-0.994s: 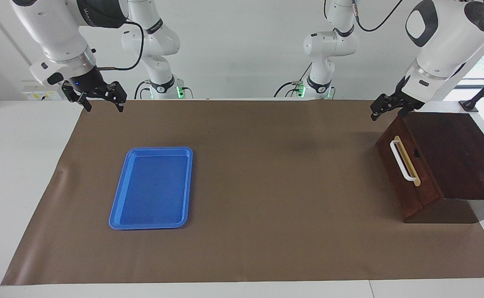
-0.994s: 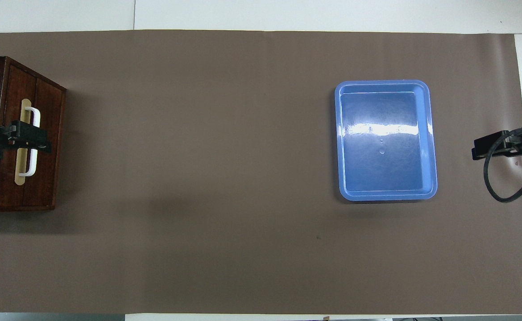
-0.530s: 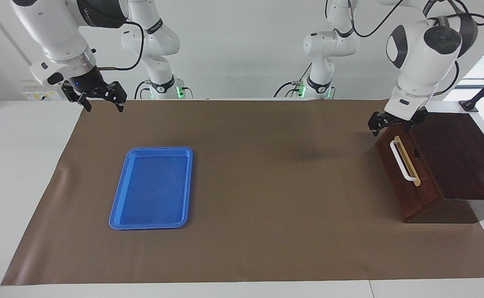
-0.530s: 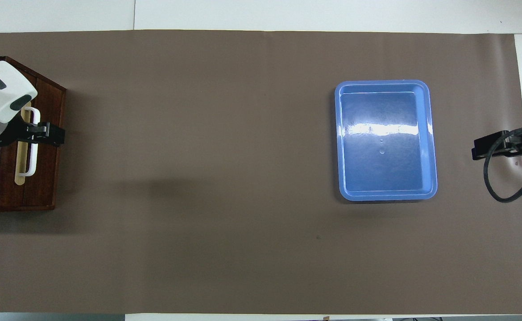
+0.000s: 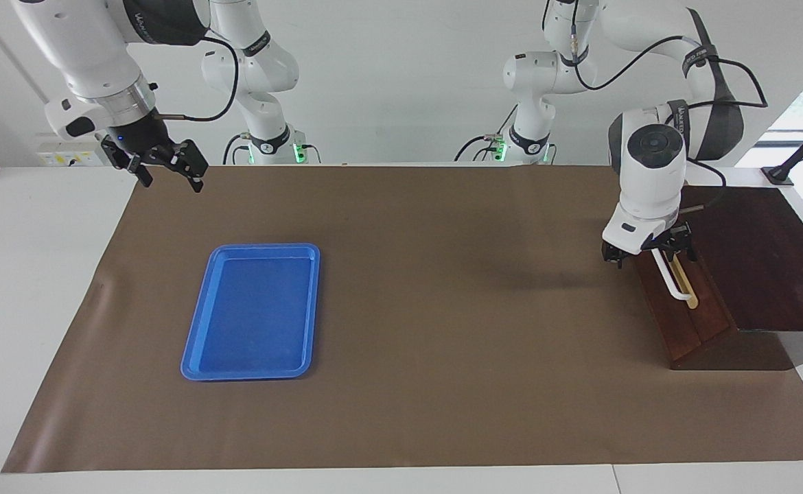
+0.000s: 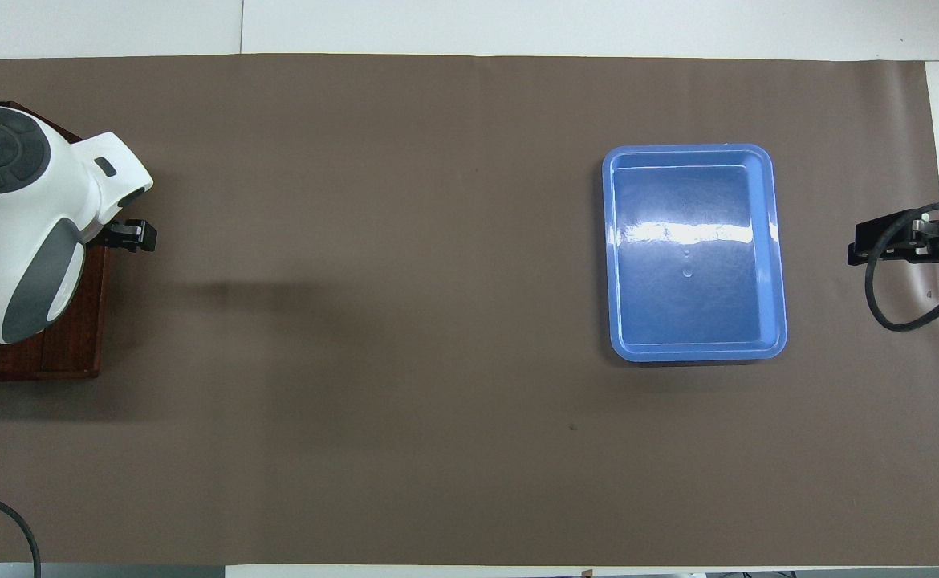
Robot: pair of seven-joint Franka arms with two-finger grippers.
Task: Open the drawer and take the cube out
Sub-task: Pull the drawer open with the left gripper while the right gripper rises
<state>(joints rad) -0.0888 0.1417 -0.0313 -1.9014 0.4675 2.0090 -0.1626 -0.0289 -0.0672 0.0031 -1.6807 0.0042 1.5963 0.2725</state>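
Since moving down, left end effector [image 5: 648, 252] straddles the drawer [image 5: 683, 322] handle [image 5: 672, 278].

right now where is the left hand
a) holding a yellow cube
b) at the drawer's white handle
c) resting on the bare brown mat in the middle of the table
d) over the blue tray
b: in the facing view the left hand is down at the far end of the white handle on the closed drawer, open.

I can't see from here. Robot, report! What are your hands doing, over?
Left gripper open, at the drawer handle. Right gripper open, waiting over the table's corner. Drawer shut, cube unseen. Nothing in the way.
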